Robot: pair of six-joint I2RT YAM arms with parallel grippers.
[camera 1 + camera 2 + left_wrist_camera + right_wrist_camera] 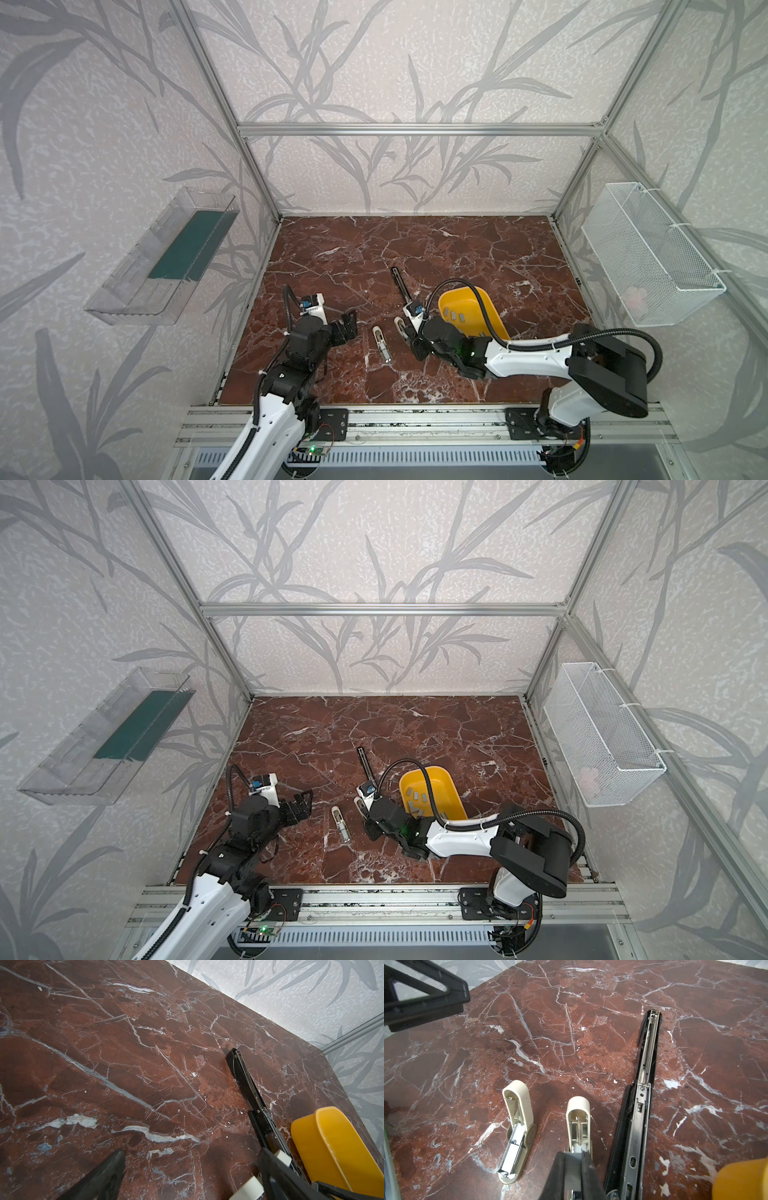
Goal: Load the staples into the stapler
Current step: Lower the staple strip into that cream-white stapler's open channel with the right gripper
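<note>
1. Right tool point(574, 1159) is clenched low over the hinged-open cream stapler point(578, 1118), in the near half of the table point(415, 249). The wrist view does not show whether a strip is pinched between the fingers.
2. Left tool point(348, 323) stands spread wide and empty toward the table's left edge, touching nothing.
3. The staples point(455, 316), small grey strips, lie loose in the yellow tray point(465, 296). The tray sits on the right-edge side of the right tool, just beside that arm's wrist. The left tool is well apart from it, with the staplers between.
4. The cream stapler's long axis runs roughly from the near edge toward the far edge, in line with the right tool's fingers, with its flipped-back cover toward the far edge.
5. A second cream stapler point(381, 344) lies open just beside it on the left-edge side. A long black stapler point(400, 286), also open, lies on the tray side and reaches toward the far edge.
6. The right arm looks the nearer to both tray and stapler. The loading likely hinges on one thing — a strip laid lengthwise along that near-to-far channel, not across it.
</note>
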